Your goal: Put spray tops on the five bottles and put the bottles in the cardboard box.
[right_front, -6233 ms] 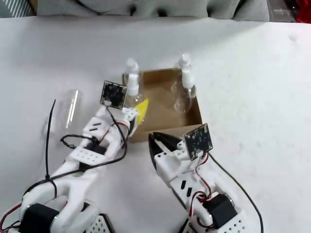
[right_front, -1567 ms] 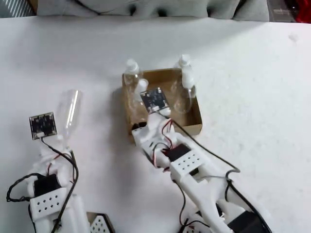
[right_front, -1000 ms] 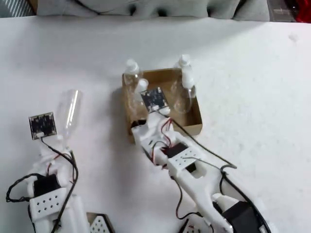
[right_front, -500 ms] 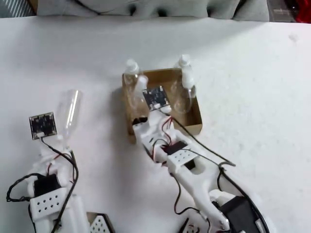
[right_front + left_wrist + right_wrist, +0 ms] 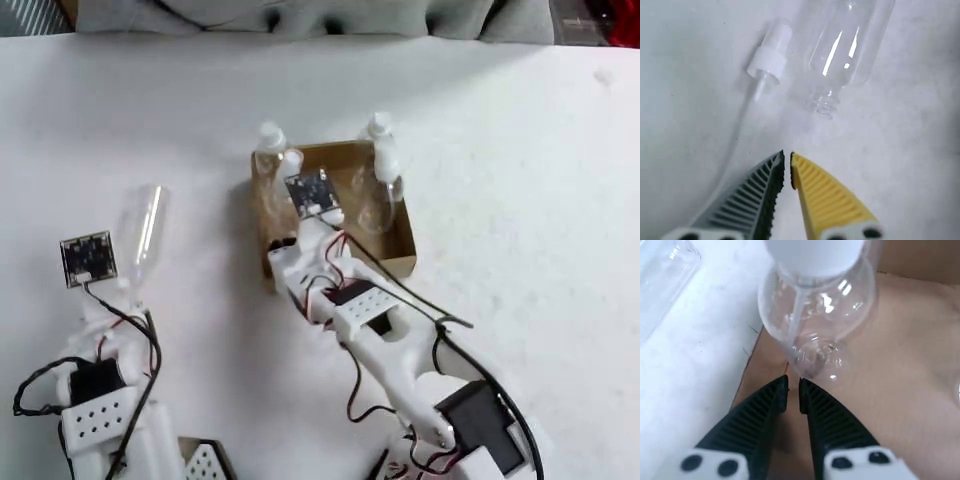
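The cardboard box [image 5: 405, 262] sits mid-table, with several clear capped bottles standing at its back, one of them at the far right [image 5: 384, 165]. My right gripper [image 5: 792, 386] is shut and empty, low over the box floor [image 5: 895, 370]. It is right in front of a standing bottle [image 5: 815, 325] with a white spray top [image 5: 291, 160]. Left of the box, an uncapped bottle [image 5: 145, 228] [image 5: 845, 45] lies on the table with a loose spray top [image 5: 771, 54] beside it. My left gripper [image 5: 787, 159] is shut just short of both.
The lying bottle [image 5: 660, 270] shows past the box's left wall [image 5: 747, 372]. The white table [image 5: 520, 150] is bare to the right of the box. A grey cushioned edge [image 5: 300, 15] runs along the far side.
The left arm left the box and now stays by the lying bottle. The right arm went into the box and over the last second slid farther toward its back left.
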Controlling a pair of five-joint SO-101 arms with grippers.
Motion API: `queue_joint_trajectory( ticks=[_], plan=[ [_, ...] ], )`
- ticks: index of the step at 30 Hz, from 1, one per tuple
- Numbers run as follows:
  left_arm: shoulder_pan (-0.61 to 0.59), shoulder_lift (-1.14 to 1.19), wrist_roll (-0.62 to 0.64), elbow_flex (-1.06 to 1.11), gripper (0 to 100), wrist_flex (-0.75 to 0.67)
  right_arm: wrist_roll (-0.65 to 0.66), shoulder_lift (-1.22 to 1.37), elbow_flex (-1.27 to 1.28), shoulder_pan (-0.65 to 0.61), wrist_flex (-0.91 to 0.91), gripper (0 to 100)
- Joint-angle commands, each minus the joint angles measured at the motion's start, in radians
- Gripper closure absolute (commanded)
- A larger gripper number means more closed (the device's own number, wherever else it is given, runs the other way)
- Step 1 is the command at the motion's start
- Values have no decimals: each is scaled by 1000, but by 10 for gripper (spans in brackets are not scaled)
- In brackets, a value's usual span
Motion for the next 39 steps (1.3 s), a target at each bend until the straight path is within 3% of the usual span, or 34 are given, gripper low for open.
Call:
queue_joint_trajectory(
  ticks=[1,8,16,22,36,39],
  plan=[
    [-5,-16,-12,-12,980,-25,5,-8,-48,7,-45,981],
    [-5,-16,-12,-12,980,-26,5,-2,-14,7,-143,982],
    [-5,-16,-12,-12,980,-28,5,-13,-8,5,-125,982],
    [-5,-16,-12,-12,980,-28,5,-73,-14,5,-19,982],
    [-12,-16,-6,-55,980,-18,2,-492,-9,-8,435,982],
    [-61,-13,-11,-132,980,46,-74,-535,-14,-47,515,981]
  ],
)
